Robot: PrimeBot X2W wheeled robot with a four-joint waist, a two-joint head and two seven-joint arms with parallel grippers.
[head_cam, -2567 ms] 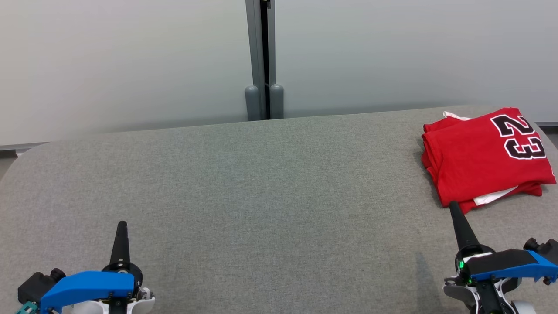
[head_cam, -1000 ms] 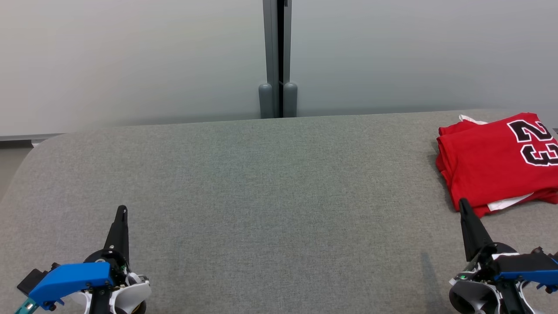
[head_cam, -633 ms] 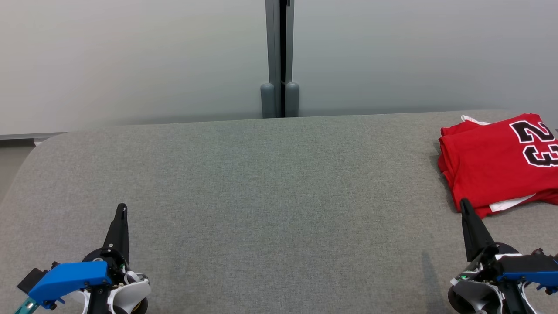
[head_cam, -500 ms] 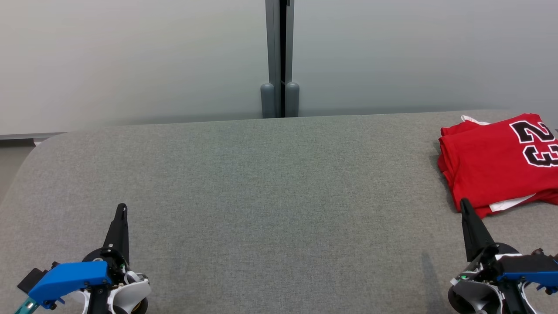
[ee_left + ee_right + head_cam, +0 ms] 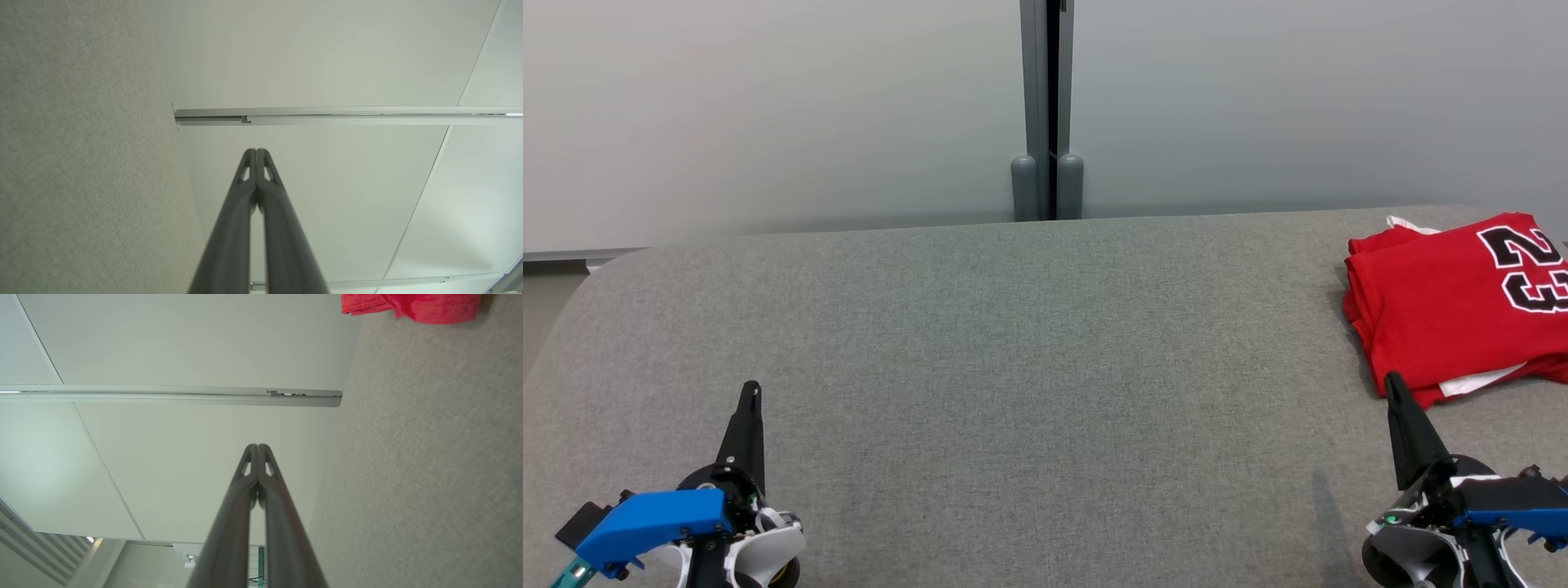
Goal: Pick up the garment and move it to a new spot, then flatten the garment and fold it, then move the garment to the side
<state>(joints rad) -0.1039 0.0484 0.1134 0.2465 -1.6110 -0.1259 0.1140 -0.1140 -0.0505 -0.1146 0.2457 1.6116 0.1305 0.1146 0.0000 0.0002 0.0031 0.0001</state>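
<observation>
While both arms rest low at its near edge, wall [image 5: 768,106]: pale panels behind the desk, split by a grey post [image 5: 1045,106].
desk [image 5: 1045,367]: grey, cloth-covered top with rounded corners, spanning the head view.
garment [image 5: 1445,310]: red shirt with a black 23, folded into a layered packet with white showing at two edges; it lies flat at the desk's far right, partly cut off by the head view's right edge.
long axis: the visible part runs roughly left to right along the desk; the cut-off end makes this uncertain.
right gripper [image 5: 1390,384]: lower right, fingers pressed together and empty, tip pointing toward the garment's near left corner.
gap: in the right wrist view the red cloth [image 5: 408,306] sits ahead of the right gripper [image 5: 256,447], apart from it.
left gripper [image 5: 752,392]: lower left, fingers together [image 5: 256,152], holding nothing, well apart from the garment across the desk.
nearer arm: the right, clearly.
stage, as a judgement: folded and set aside, so little seems left.
</observation>
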